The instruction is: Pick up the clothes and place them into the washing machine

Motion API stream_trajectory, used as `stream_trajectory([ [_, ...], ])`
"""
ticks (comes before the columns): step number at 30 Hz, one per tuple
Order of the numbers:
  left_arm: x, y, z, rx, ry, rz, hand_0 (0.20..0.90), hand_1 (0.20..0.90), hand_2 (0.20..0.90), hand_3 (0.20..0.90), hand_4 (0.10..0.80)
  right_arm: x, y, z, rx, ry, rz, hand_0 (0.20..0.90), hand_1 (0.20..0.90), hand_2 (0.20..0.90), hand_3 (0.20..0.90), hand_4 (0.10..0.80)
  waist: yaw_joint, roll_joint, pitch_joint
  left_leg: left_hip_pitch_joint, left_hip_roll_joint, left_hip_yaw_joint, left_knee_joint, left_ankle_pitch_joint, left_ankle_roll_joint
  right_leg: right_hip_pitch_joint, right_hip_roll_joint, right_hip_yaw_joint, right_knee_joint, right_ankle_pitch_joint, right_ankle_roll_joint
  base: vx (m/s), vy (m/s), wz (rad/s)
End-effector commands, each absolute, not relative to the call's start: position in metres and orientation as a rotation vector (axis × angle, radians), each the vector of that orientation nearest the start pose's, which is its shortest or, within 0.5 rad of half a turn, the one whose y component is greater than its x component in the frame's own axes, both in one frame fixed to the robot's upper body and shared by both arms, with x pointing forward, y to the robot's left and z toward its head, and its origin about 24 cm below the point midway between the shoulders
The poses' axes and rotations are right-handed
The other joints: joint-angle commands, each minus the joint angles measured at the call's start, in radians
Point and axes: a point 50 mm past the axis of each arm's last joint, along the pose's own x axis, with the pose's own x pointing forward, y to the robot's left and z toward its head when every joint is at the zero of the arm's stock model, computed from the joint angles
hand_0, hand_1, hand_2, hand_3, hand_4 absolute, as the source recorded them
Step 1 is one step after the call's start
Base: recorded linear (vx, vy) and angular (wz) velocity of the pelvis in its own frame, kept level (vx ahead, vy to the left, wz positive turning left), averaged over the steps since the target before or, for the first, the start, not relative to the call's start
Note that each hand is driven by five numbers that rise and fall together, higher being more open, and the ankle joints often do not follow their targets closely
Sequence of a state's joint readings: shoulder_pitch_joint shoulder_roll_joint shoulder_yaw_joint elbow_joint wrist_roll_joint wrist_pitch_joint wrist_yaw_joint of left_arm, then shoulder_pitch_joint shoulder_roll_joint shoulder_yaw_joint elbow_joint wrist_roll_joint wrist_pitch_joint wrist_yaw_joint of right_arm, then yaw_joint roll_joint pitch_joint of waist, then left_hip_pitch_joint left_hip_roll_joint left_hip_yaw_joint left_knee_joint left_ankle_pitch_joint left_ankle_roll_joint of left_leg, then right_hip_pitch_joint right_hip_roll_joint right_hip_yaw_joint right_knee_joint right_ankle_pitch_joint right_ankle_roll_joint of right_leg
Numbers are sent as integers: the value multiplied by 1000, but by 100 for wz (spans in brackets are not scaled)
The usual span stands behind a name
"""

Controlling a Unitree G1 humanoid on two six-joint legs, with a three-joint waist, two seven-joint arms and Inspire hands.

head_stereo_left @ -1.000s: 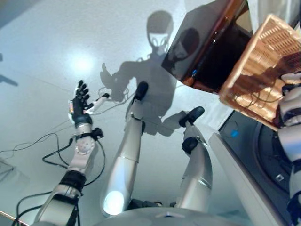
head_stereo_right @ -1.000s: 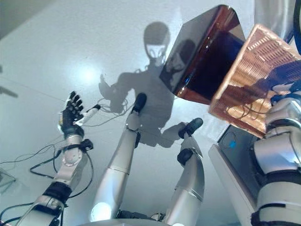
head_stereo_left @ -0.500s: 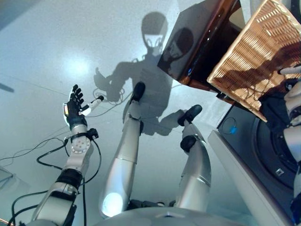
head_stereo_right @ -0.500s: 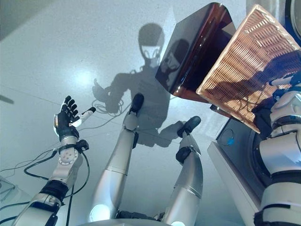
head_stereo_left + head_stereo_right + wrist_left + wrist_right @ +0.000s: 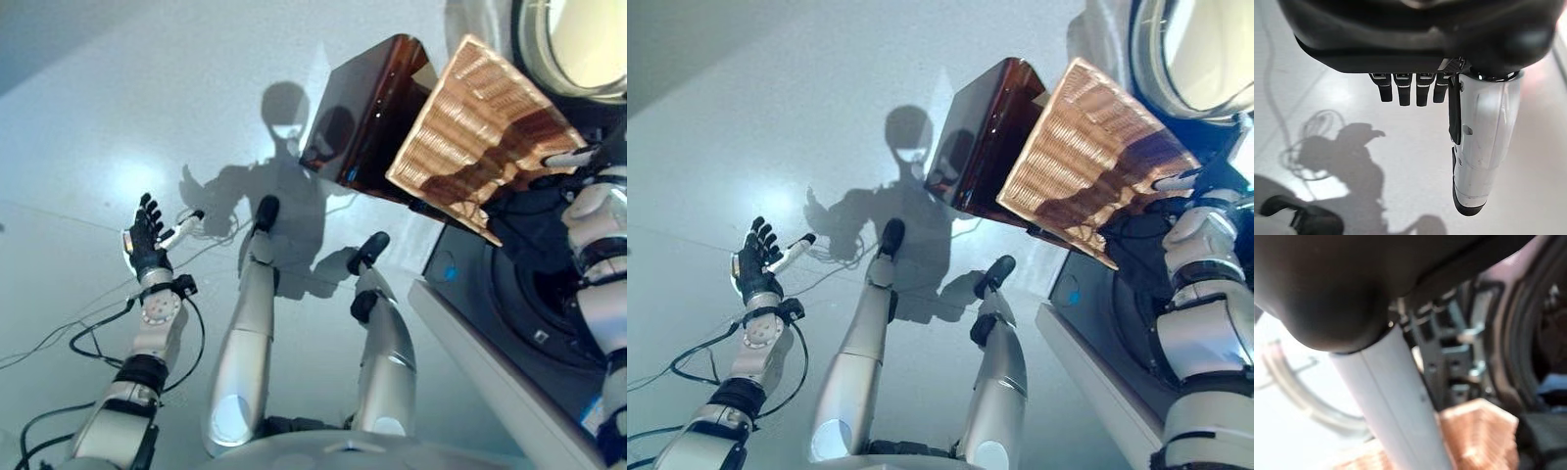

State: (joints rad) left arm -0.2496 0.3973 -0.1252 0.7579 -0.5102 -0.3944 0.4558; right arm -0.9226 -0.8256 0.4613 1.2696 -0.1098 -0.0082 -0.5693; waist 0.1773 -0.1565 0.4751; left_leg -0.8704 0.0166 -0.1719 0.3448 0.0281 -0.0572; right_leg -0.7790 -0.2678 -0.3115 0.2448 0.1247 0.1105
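Observation:
My right hand (image 5: pixel 568 157) is open at the edge of a woven wicker basket (image 5: pixel 480 127) tipped on its side, with the white thumb over its rim and the fingers hidden behind it. A dark garment (image 5: pixel 534 211) hangs from the basket's mouth toward the washing machine's (image 5: pixel 509 377) round drum opening (image 5: pixel 549 294). Blue cloth (image 5: pixel 1553 384) shows inside the drum in the right wrist view. My left hand (image 5: pixel 145 245) is raised far out to the left, open and holding nothing, its fingers (image 5: pixel 1400 90) straight.
The washer's round glass door (image 5: pixel 578 39) stands open at the upper right, above the basket. A glossy dark brown cabinet (image 5: pixel 358 117) stands just behind the basket. Pale floor (image 5: pixel 118 117) spreads to the left.
The basket has tipped further over the drum opening, with dark cloth now showing below its mouth. The camera has shifted, bringing the door into view. The left hand stays open.

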Motion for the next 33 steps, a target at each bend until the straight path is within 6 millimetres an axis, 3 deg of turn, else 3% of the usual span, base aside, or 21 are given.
stream_trajectory([
  [1,238,302,-18,-40,130,752,900,900,900,900,800,324,-394,159,-1150,145,-894,900,900,900,900,800,-15,2,-23,55,-7,-6,-144,69,-26,46,54,-20,133,-173,3,-27,-32,-4],
  [7,234,312,-15,-99,111,768,900,900,900,900,800,336,-368,135,-1092,143,-689,900,900,900,900,800,-35,-23,-17,58,4,-4,-128,61,-28,42,68,-9,138,-176,-3,-15,-13,-3],
  [13,234,322,-10,-117,100,746,900,900,900,900,800,331,-373,118,-1036,257,-599,900,900,900,900,800,-30,-35,-19,70,12,-5,-128,63,-31,50,74,-11,141,-180,-6,8,-28,-6],
  [17,237,330,-4,-105,88,747,900,900,900,900,800,311,-401,114,-1066,396,-680,900,900,900,900,800,-19,-36,-26,78,14,-4,-139,67,-31,56,76,-9,135,-178,-7,6,-17,-2],
  [20,239,330,-2,-98,83,746,900,900,900,900,800,303,-410,113,-1088,438,-714,900,900,900,900,800,-16,-34,-27,78,16,-3,-144,67,-30,55,76,-9,132,-177,-6,0,0,0],
  [25,244,328,2,-77,76,738,900,900,900,900,800,287,-431,128,-1216,517,-824,900,900,900,900,800,-5,-18,-8,55,10,-2,-131,63,-30,26,75,-4,149,-183,-9,-7,-1,0],
  [33,250,318,3,-98,72,708,900,900,900,900,800,283,-441,146,-1243,522,-878,900,900,900,900,800,1,-8,27,-11,7,-6,-83,53,-30,-38,79,4,192,-197,-15,-4,-1,0],
])
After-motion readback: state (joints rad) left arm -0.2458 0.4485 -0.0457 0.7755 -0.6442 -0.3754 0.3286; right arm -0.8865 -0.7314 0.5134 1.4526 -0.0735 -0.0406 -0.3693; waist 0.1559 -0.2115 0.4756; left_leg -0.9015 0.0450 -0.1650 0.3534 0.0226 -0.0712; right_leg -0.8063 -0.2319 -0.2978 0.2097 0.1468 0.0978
